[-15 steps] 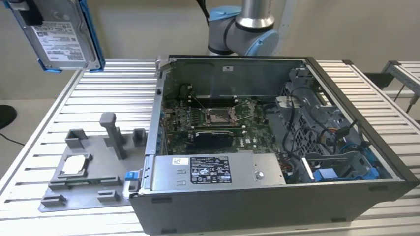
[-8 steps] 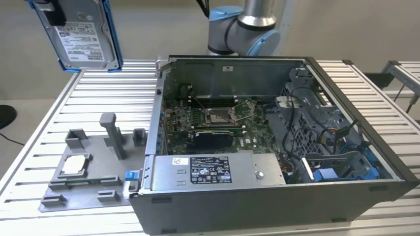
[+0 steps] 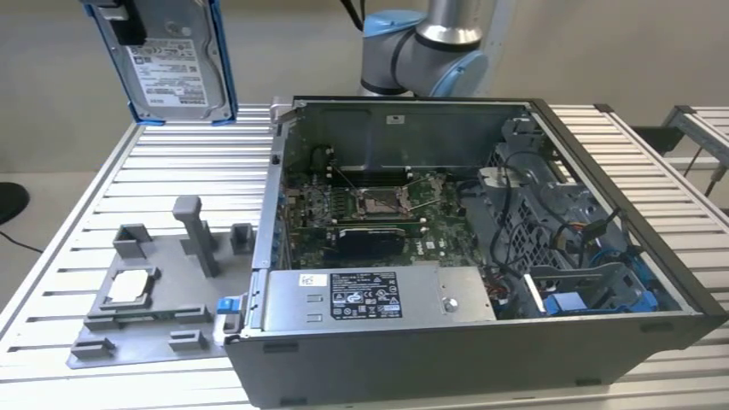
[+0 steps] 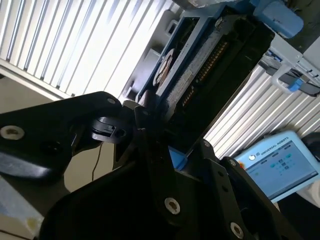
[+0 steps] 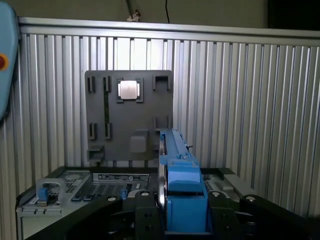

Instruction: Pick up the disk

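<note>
between the black fingers (image 5: 146, 220), the disk (image 5: 182, 197)

The disk (image 3: 171, 64) is hanging clamped between the jaws of the gripper (image 5: 182, 215). Well below the jaws, the fixture plate (image 5: 145, 107) is lying on the slatted table (image 5: 240, 100), a chip (image 5: 128, 90) sitting in one pocket. The computer case (image 3: 456, 363) is standing just beside that plate.

One disk (image 3: 171, 60) hangs at the exterior view's upper left, and one robot arm (image 3: 428, 43) stands at top centre. Below are one open computer case (image 3: 456, 359), one grey tray (image 3: 171, 290), one small chip (image 3: 128, 284) and one slatted table (image 3: 183, 162).
</note>
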